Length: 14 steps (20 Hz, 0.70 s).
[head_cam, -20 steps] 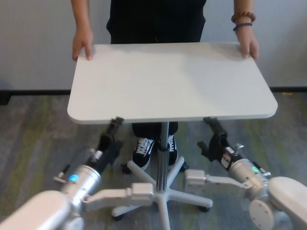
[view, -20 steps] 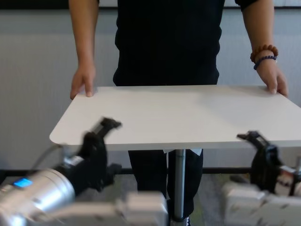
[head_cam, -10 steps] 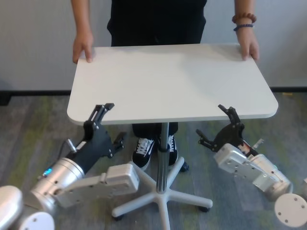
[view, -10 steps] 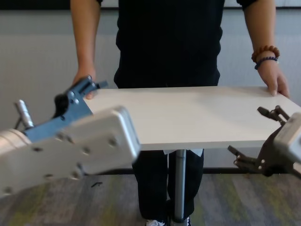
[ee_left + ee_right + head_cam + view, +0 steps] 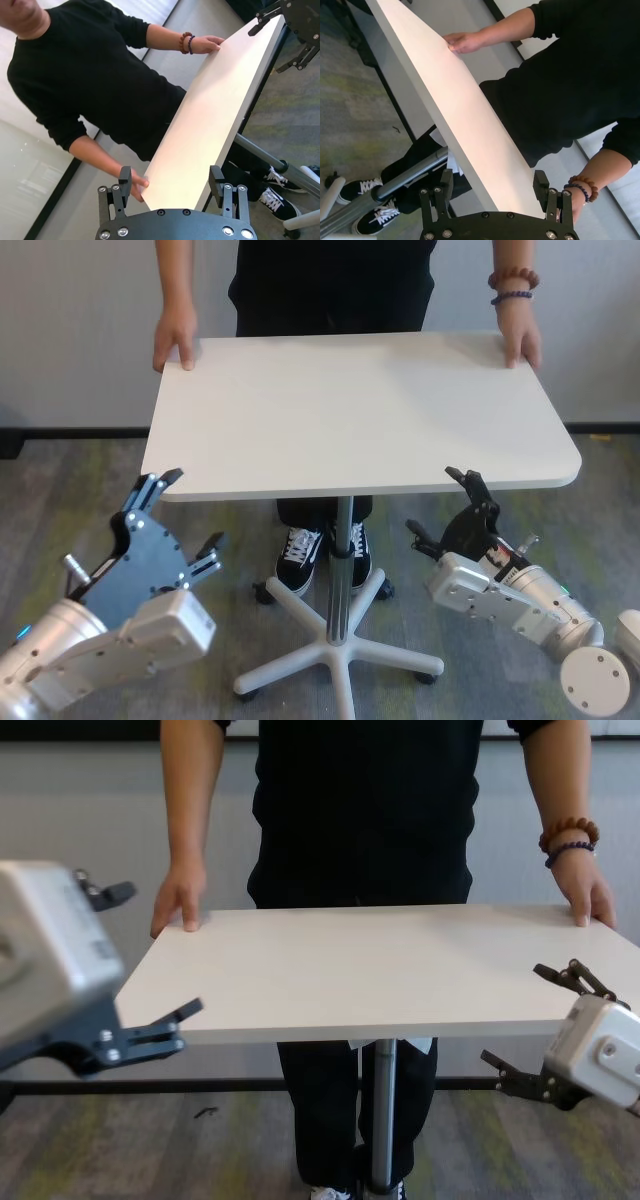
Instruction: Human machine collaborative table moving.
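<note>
Your left end effector [image 5: 185, 510] sits released at 7 o'clock, fingers straddling the table [image 5: 350, 410] edge. At 12 the human [image 5: 335, 285], head cropped, grips the far corners. Your right end effector [image 5: 440, 502], released, straddles the edge at 5.

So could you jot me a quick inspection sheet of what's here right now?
Surface: white table, top bare.
Job's things: human has both hands on the far corners; silver pole on a wheeled base.
Clutter: nothing seen.
Grippers: left gripper and right gripper open, straddling the near edge at the corners, not closed on it.
Cables: thin wires at the right wrist.
Surroundings: grey carpet, pale wall.
</note>
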Motion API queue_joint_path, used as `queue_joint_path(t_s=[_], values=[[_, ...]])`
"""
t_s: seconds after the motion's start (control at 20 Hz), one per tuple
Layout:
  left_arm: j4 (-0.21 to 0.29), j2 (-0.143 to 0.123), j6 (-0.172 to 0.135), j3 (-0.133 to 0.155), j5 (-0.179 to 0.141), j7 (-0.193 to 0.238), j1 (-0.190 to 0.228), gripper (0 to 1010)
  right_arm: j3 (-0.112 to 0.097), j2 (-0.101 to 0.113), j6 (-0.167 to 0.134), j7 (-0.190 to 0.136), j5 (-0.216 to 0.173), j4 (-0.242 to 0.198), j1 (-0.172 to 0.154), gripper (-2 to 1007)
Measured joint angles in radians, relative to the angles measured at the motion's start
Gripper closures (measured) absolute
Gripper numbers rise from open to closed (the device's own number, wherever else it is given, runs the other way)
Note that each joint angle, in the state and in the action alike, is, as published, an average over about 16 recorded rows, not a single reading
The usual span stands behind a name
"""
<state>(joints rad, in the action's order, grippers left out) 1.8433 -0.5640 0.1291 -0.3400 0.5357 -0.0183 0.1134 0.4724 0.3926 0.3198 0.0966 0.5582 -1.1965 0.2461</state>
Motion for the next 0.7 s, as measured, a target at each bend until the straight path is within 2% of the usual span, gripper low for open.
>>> queue_joint_path(t_s=[0.1, 0.25, 0.7], values=[[0.008, -0.007, 0.012, 0.019, -0.022, 0.003, 0.018, 9, 0.004, 0.000, -0.009, 0.003, 0.013, 0.002, 0.002, 0], [0.015, -0.013, 0.021, 0.039, -0.032, 0.004, 0.035, 9, 0.009, 0.000, -0.019, 0.007, 0.030, 0.003, 0.004, 0], [0.004, -0.009, 0.032, 0.047, -0.011, 0.007, 0.028, 9, 0.017, -0.002, -0.031, 0.008, 0.054, 0.012, 0.012, 0]])
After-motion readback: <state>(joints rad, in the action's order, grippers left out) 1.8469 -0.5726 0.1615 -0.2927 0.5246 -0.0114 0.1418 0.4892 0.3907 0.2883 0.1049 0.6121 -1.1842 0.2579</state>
